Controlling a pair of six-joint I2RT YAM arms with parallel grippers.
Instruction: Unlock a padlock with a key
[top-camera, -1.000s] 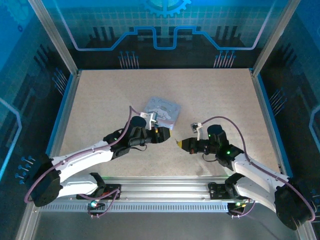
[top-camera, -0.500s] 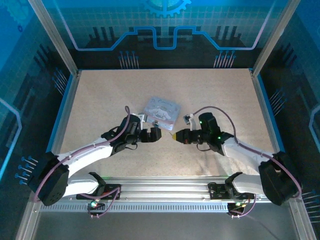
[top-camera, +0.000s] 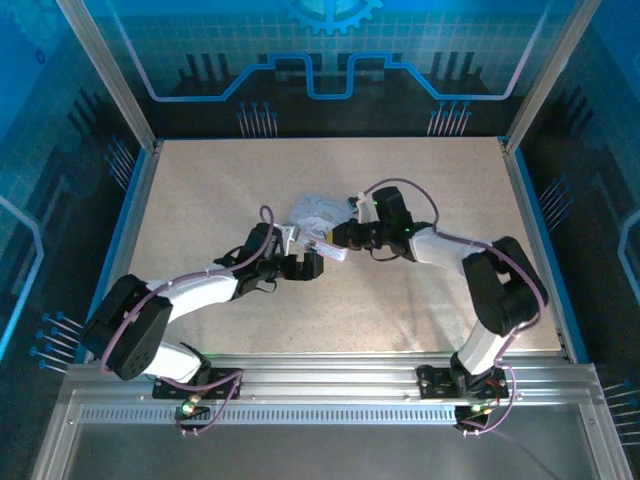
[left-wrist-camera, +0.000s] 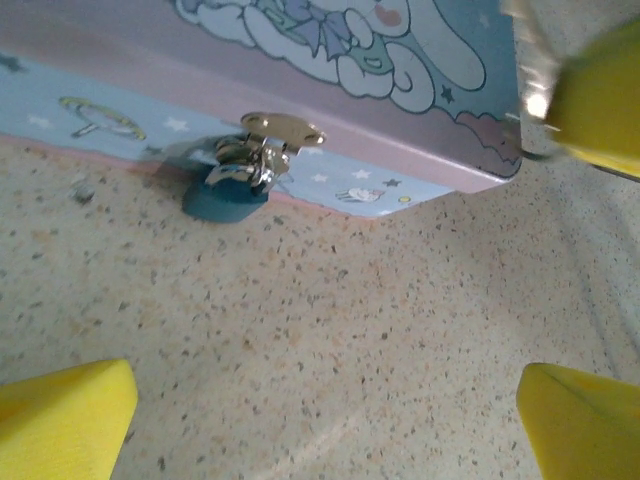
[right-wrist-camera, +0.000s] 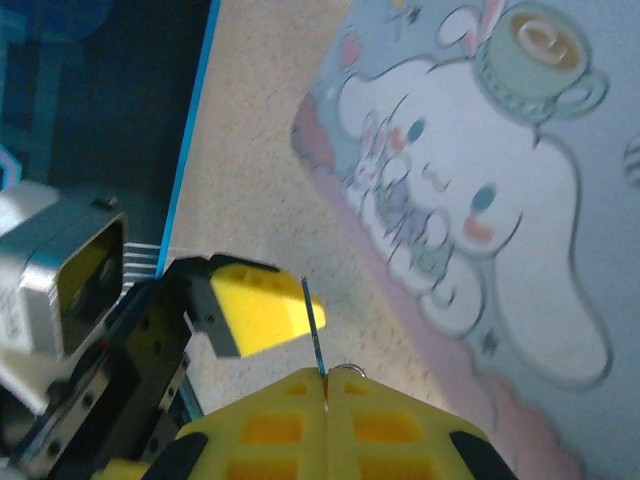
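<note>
While the padlock (left-wrist-camera: 237, 185) hangs from the hasp (left-wrist-camera: 283, 125) of the tin box (left-wrist-camera: 330, 60), the key (right-wrist-camera: 313, 325) sits pinched in the right gripper (right-wrist-camera: 327, 385).
Blocky and blue-grey with a shiny shackle, the padlock touches the speckled table (left-wrist-camera: 330, 330) at the box's front. The left wrist view shows this; from above it is too small to make out. The right wrist view shows the key as a thin dark sliver poking from yellow pads pressed together, beside the cartoon-printed lid. Over the last second the right arm has swung in from open table to the box's near right corner. The left gripper (left-wrist-camera: 320, 420) has spread wide, empty, facing the padlock.
</note>
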